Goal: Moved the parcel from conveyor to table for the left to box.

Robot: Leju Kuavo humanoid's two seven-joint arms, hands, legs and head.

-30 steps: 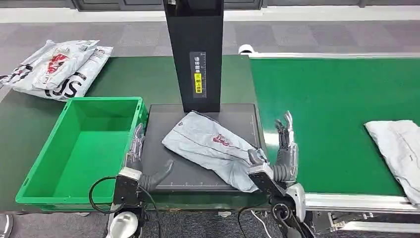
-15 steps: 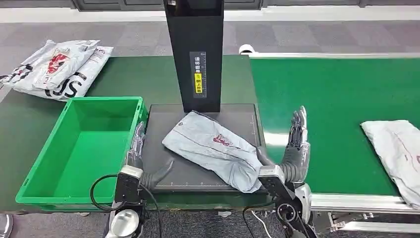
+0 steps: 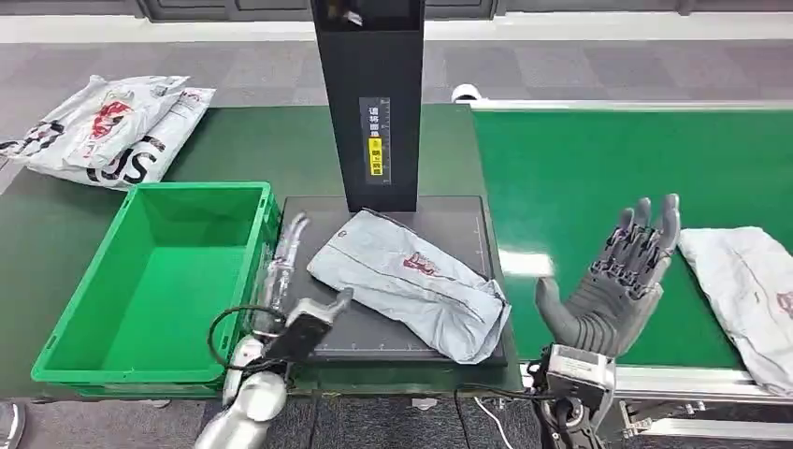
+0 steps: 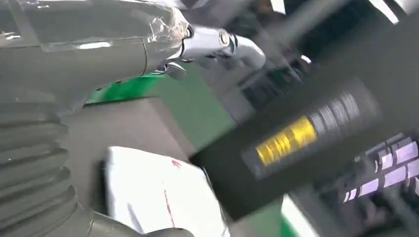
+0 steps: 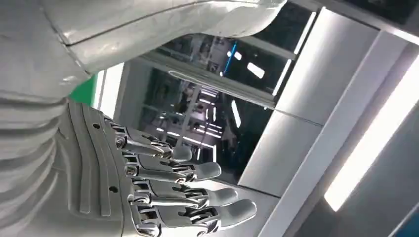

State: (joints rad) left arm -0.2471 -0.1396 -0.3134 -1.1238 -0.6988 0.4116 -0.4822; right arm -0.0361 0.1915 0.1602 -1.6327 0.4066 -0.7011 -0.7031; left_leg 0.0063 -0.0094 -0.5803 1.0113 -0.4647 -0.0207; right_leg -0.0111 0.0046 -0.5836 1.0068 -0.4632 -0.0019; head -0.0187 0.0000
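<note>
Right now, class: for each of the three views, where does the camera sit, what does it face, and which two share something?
Head view: high on the body, facing down at the parcel on the black platform; left hand and right hand both show.
Left wrist view: behind the left hand, facing the parcel and black column.
Right wrist view: behind the right hand, facing windows.
Head and left wrist views share the parcel.

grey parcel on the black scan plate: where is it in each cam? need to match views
Head view: the grey parcel lies slantwise on the black plate, between the left hand and the right hand.
Left wrist view: the parcel is the blurred white shape low in the picture.
Right wrist view: not in it.
Shared landmark: the black post with its yellow label.
</note>
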